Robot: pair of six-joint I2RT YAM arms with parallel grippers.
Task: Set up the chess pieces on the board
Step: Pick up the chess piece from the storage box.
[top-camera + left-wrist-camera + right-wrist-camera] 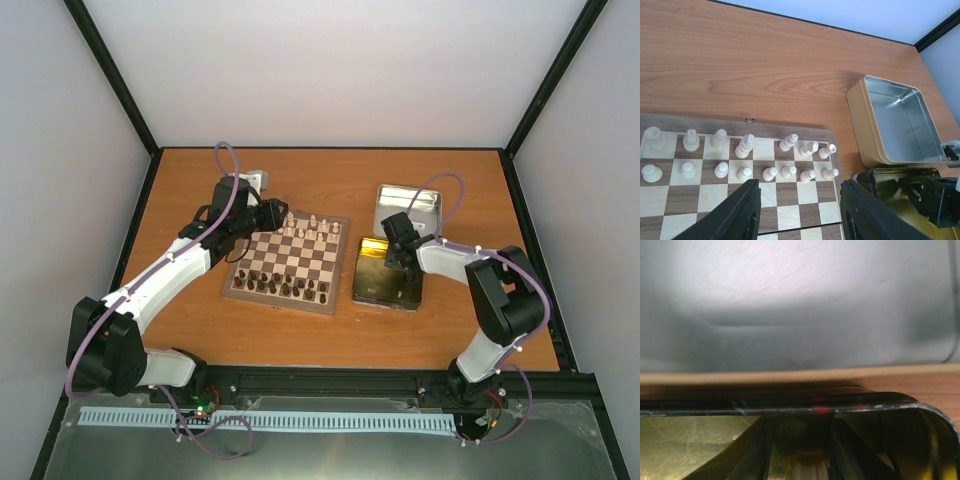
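On the tabletop, centre: board (295, 260).
- White pieces (305, 227): two rows along the board's far edge, upright. The left wrist view counts eight in the front row and seven behind, with one back-row square bare near the middle. The top view is too small to confirm this.
- Dark pieces (285, 285): near rows.
- Left hand (800, 200): over the board, just short of the white rows. Jaws stand apart and hold nothing. The bare square lies ahead of it and slightly left, and the rows run across its reach. It is the nearer arm.
- Right hand (400, 255): well apart from the board, low in the gold tin (375, 290). Its own view is blurred, so I cannot tell its opening or contents.
- Silver-lined tin (900, 120): beyond the gold tin. No pieces visible inside.
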